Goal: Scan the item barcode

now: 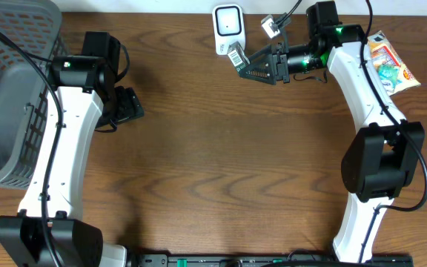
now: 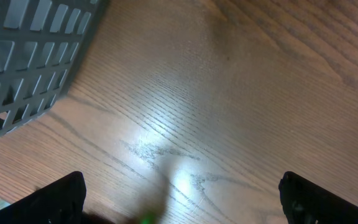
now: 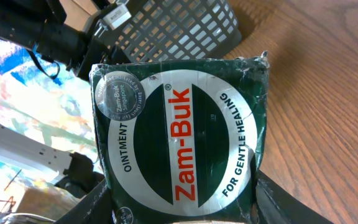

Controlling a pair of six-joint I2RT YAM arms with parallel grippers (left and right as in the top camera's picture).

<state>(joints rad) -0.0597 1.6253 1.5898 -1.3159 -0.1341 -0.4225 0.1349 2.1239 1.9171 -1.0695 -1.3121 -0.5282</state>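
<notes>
Zam-Buk ointment box, clamped in right end effector, beside scanner

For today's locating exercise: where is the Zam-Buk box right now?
At the top centre of the overhead view, the Zam-Buk box is held in the right end effector, right beside the white scanner.

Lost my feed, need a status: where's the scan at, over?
Left gripper open, hovering over table. Right gripper shut on Zam-Buk box, beside the scanner. Nothing between them.
</notes>
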